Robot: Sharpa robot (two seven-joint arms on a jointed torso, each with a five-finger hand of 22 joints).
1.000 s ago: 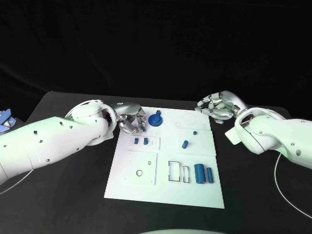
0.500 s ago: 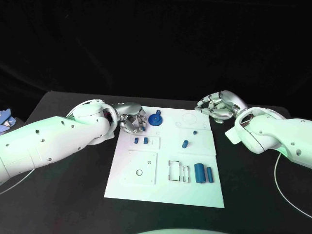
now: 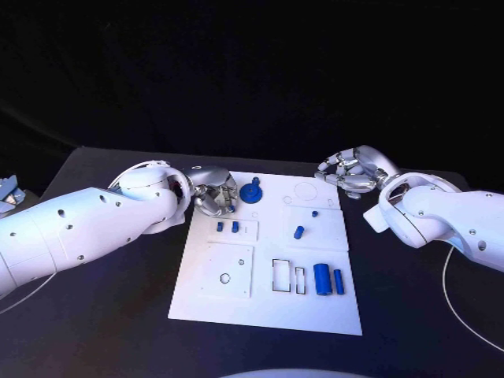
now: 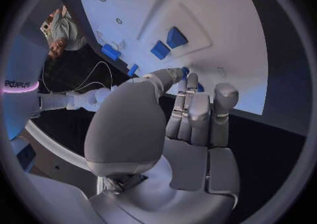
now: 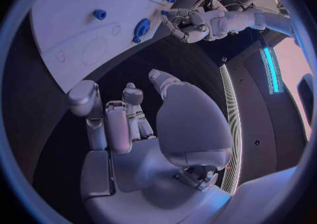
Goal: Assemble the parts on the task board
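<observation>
Task board (image 3: 224, 303) lay flat mid-table, long side running away from robot. L hand (image 3: 215, 194) sat at board's far-left corner, fingers curled in, small blue part held at fingertips, just beside round blue part (image 3: 251, 192) w/ knob. R hand (image 3: 351, 173) hung off far-right corner over bare table, fingers curled, empty. Two blue cylinders (image 3: 328, 280) lay side by side near-right; small blue parts (image 3: 227, 227) mid-left.

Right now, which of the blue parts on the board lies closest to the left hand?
The round blue part with a knob, at the board's far end, right beside the left hand's fingers. The other blue parts on the board all lie nearer the robot, further from that hand.
</observation>
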